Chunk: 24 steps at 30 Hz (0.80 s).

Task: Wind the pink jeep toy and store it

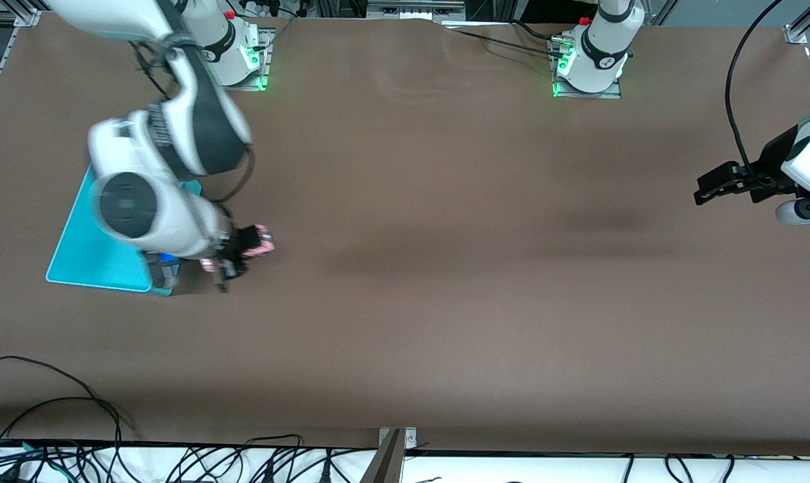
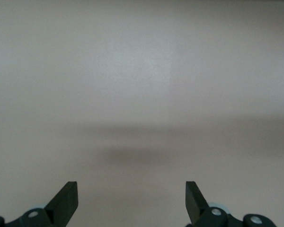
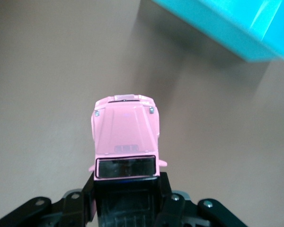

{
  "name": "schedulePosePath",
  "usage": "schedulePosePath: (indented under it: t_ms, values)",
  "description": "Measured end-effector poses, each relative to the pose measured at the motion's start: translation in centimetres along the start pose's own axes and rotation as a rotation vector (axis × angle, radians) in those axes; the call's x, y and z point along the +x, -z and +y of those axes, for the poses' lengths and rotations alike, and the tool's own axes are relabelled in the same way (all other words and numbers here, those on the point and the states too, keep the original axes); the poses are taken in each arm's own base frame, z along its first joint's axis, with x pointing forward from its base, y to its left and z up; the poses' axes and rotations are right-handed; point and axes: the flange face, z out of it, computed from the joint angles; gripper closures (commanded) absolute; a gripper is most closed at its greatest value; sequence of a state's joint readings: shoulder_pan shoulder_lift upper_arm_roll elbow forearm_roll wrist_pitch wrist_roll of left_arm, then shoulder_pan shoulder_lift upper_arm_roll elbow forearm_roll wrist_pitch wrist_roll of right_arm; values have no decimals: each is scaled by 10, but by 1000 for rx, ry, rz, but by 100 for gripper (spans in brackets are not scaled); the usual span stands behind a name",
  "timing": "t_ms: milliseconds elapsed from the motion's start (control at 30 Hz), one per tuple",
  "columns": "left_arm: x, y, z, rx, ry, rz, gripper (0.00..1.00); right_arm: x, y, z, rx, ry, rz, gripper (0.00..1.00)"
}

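Observation:
The pink jeep toy has a pink body and a black roof. My right gripper is shut on its sides, holding it beside the turquoise bin, over the table next to the bin's corner. My left gripper hangs open and empty above the bare table at the left arm's end, waiting.
The turquoise bin lies at the right arm's end, partly covered by the right arm. Cables trail along the table edge nearest the front camera. Both arm bases stand at the table's edge farthest from that camera.

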State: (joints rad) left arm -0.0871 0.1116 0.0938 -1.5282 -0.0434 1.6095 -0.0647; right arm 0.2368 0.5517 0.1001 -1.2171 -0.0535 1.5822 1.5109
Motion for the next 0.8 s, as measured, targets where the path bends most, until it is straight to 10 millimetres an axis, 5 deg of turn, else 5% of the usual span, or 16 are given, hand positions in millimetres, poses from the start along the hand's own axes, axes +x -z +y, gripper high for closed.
schedulePosePath:
  t_ms: [333, 800]
  values:
    - [0, 0, 0, 0, 0, 0, 0, 112, 21, 47, -68, 139, -48, 86]
    - [0, 0, 0, 0, 0, -3, 0, 191, 34, 92, -78, 288, -85, 86]
